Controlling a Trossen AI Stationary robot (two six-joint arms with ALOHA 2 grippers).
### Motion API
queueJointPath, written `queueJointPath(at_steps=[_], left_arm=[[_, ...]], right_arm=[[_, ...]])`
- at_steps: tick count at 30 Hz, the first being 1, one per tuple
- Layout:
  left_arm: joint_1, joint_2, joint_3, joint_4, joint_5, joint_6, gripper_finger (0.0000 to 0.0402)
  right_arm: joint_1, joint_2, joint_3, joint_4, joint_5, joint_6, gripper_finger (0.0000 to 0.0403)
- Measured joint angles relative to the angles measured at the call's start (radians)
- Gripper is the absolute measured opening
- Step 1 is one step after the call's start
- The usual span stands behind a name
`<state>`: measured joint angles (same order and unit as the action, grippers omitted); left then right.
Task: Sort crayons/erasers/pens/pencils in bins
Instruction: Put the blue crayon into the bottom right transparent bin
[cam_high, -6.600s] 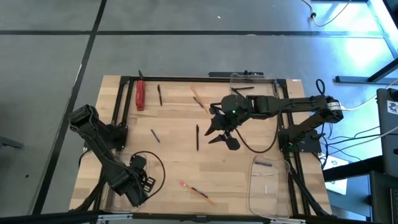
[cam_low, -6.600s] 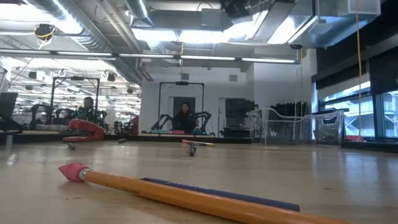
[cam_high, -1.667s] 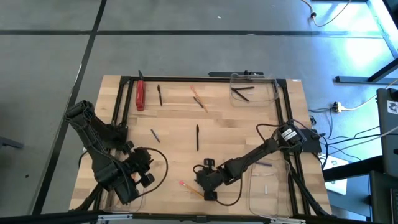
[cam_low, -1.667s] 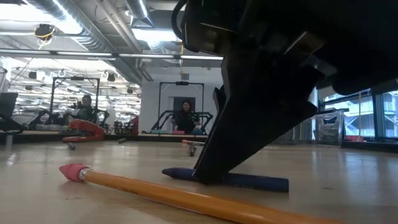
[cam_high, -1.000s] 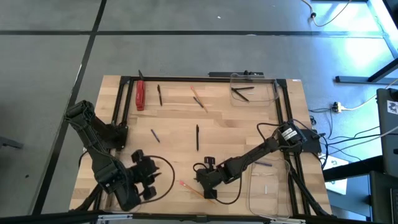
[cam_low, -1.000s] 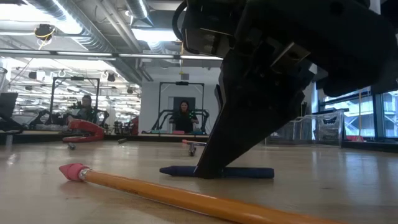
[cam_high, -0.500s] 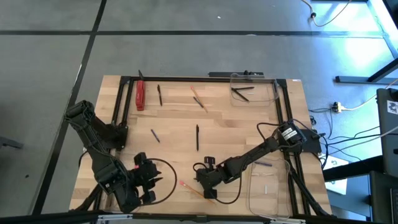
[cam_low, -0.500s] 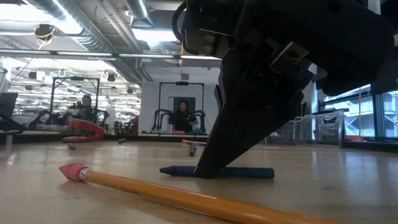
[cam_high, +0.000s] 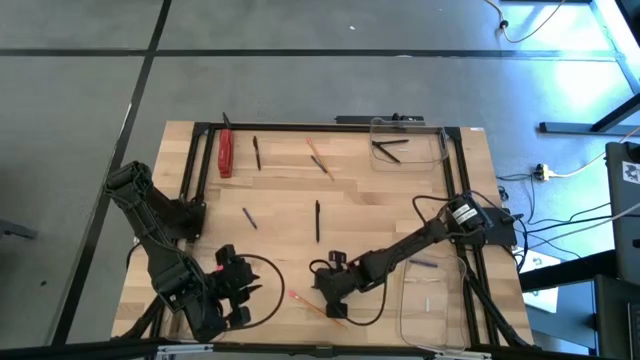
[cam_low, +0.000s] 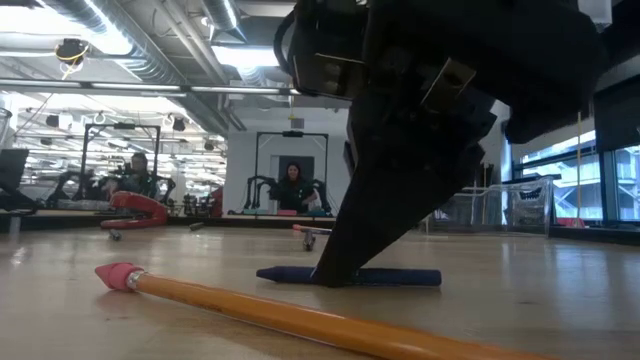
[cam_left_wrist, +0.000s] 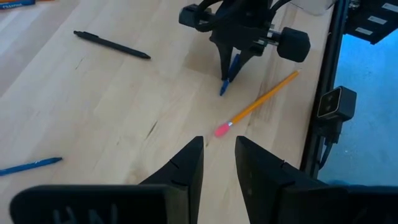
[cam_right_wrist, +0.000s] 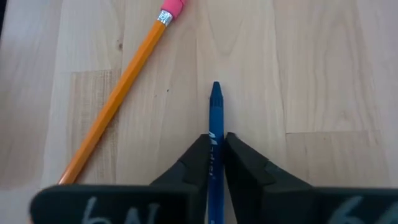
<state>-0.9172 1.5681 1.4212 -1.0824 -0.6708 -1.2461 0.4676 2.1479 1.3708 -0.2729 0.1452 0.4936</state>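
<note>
right gripper: down low at the front-middle of the table (cam_high: 400, 215), the right gripper (cam_right_wrist: 215, 155) has its two fingers on either side of a blue crayon (cam_right_wrist: 216, 115), pretty much pinched onto it. In the low view the fingertip (cam_low: 330, 272) sits right at table level against the crayon (cam_low: 400, 277), which looks like it's lying flat on the wood.

left gripper: parked at the front-left corner, the left gripper (cam_left_wrist: 218, 163) is aimed toward the middle, fingers a little apart with nothing between them.

pencil: an orange pencil (cam_right_wrist: 118, 99) with a pink eraser end lies just beside the crayon, angled away from it, not touching as far as I can see. A second pencil (cam_high: 318, 156) is way at the back.

pens: one black pen (cam_high: 317, 221) mid-table, another (cam_high: 256, 152) near the back edge, and a couple (cam_high: 390, 149) already inside the back-right bin (cam_high: 440, 150).

other crayon: a small blue one (cam_high: 249, 217) left of centre.

front-right bin: clear tray (cam_high: 405, 310) just to the right of the right gripper, a dark stick showing at its far end; can't tell what kind.

red thing: some red object (cam_high: 226, 152) at the back left.
</note>
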Motion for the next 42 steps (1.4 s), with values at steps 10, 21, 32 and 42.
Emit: queueJointPath(at_steps=[10, 21, 32, 42], left_arm=[[0.000, 0.000, 0.000, 0.000, 0.000, 0.001, 0.0086], [0.000, 0.000, 0.000, 0.000, 0.000, 0.001, 0.0086], [0.000, 0.000, 0.000, 0.000, 0.000, 0.001, 0.0086], [0.000, 0.000, 0.000, 0.000, 0.000, 0.001, 0.0086]], right_arm=[[-0.012, 0.000, 0.001, -0.015, -0.015, -0.009, 0.0085], [-0.014, -0.001, 0.001, -0.032, -0.023, -0.028, 0.0013], [-0.013, 0.000, 0.001, -0.028, -0.005, -0.024, 0.0021], [-0.012, -0.004, -0.001, -0.020, 0.010, -0.026, 0.0022]])
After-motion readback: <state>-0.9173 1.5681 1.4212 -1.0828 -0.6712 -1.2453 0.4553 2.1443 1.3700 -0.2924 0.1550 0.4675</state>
